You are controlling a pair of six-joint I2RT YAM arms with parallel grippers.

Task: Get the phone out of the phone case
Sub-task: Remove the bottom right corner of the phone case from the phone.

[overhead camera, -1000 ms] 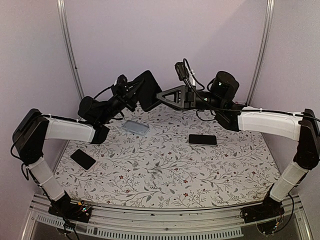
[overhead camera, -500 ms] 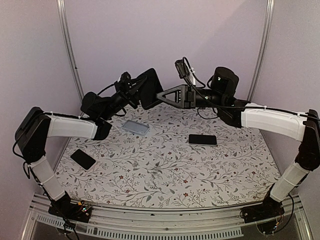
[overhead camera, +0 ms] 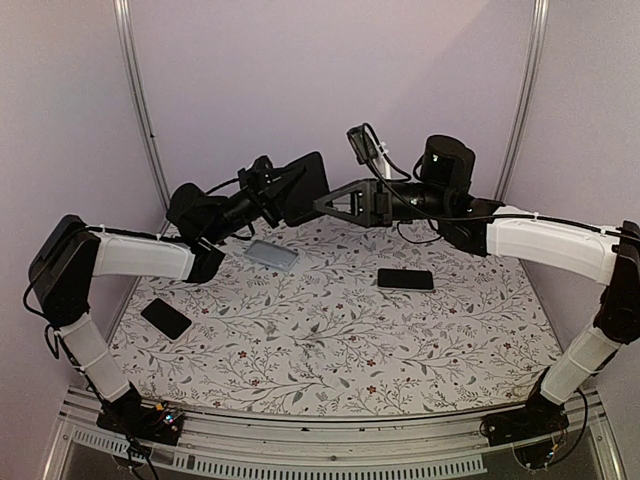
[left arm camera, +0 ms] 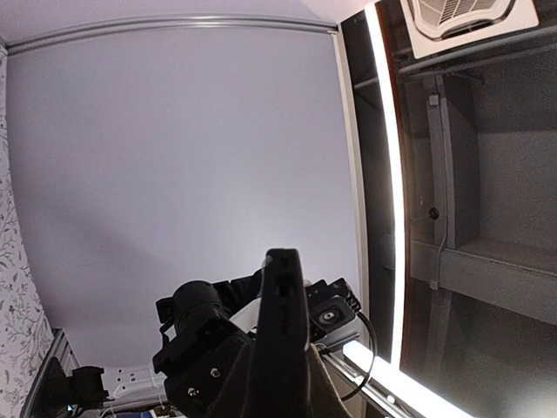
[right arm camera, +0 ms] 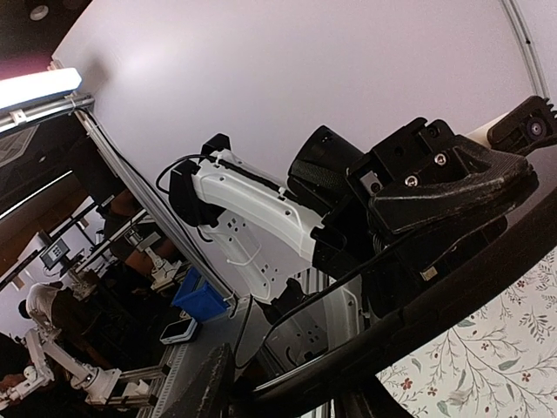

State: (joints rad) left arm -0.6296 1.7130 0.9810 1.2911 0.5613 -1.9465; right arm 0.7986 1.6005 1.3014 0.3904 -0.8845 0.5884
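A black phone in its black case (overhead camera: 304, 187) is held in the air above the back of the table, between both arms. My left gripper (overhead camera: 281, 191) is shut on its left side; in the left wrist view the phone (left arm camera: 284, 322) stands edge-on between the fingers (left arm camera: 231, 392). My right gripper (overhead camera: 323, 201) closes on its right edge. In the right wrist view the phone (right arm camera: 452, 300) crosses the lower frame as a dark glossy band, and one finger (right arm camera: 204, 383) shows at lower left. I cannot tell the case from the phone.
On the floral table cover (overhead camera: 330, 340) lie a clear grey case (overhead camera: 271, 254) at back left, a black phone (overhead camera: 405, 279) at mid right and another black phone (overhead camera: 166, 318) near the left edge. Walls and frame posts close the back.
Both grippers have shifted slightly down with the phone held between them. The phone has turned a little. My left grip is unchanged; my right gripper has opened a little.
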